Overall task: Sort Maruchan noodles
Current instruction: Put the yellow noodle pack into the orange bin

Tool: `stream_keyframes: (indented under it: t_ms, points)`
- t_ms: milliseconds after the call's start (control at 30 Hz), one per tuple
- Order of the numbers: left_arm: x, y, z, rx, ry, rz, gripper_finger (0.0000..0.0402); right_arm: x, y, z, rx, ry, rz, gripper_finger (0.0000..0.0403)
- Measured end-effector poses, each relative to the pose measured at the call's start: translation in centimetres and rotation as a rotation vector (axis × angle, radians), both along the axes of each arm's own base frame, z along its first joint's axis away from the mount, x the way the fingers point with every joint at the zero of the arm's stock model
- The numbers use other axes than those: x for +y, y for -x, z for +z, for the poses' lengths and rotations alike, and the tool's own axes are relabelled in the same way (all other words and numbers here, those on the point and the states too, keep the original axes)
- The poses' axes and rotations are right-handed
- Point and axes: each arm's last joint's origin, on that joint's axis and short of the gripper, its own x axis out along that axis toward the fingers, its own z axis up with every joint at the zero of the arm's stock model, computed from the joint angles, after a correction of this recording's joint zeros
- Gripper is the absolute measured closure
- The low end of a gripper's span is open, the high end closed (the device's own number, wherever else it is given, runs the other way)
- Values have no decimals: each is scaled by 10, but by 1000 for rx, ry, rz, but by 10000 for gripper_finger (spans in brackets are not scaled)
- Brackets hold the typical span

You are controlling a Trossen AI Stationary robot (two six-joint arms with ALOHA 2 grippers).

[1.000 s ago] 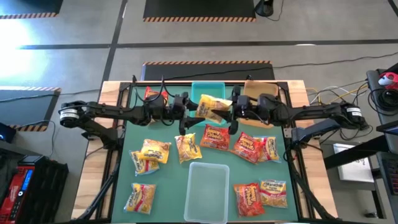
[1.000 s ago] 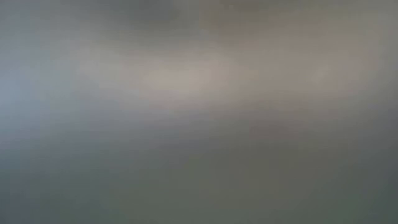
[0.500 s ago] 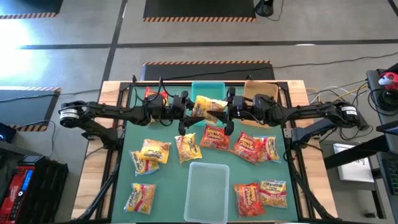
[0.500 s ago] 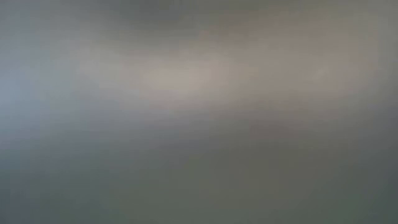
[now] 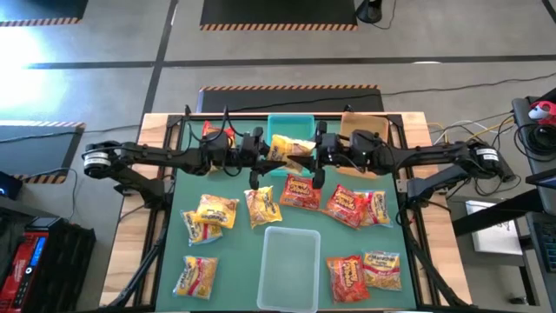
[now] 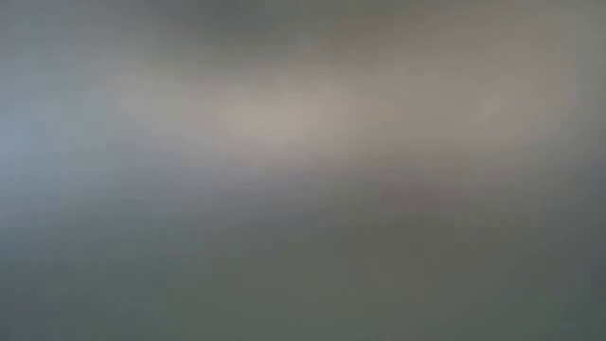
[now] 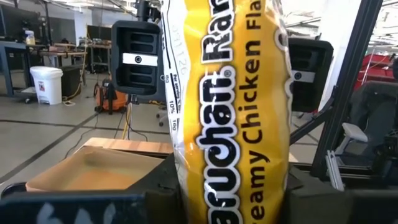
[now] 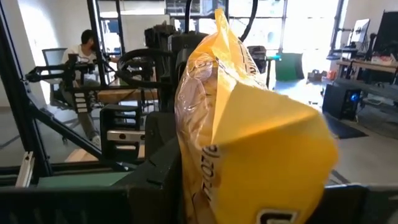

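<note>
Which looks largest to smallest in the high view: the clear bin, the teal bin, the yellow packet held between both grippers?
1. Clear bin, plainly largest.
2. Teal bin, though the packet and grippers hide part of it.
3. Yellow packet, smallest; it is held above the table, nearer the camera.

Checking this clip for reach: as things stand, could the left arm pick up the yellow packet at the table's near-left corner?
Probably not right now. The left gripper is occupied with the yellow packet over the teal bin, which the right gripper also holds. The corner packet itself lies uncovered.
</note>
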Motion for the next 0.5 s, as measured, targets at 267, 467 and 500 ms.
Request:
stream_keyframes:
  t_ms: [267, 467, 500]
  points:
    - [0, 0, -2, 18, -3, 0, 297, 1, 14, 24, 259, -94, -6, 243]
    - [1, 0, -2, 23, -1, 3, 302, 3, 32, 62, 479, -147, -22, 205]
    - [1, 0, -3, 30, 3, 4, 302, 3, 36, 69, 506, -152, -24, 201]
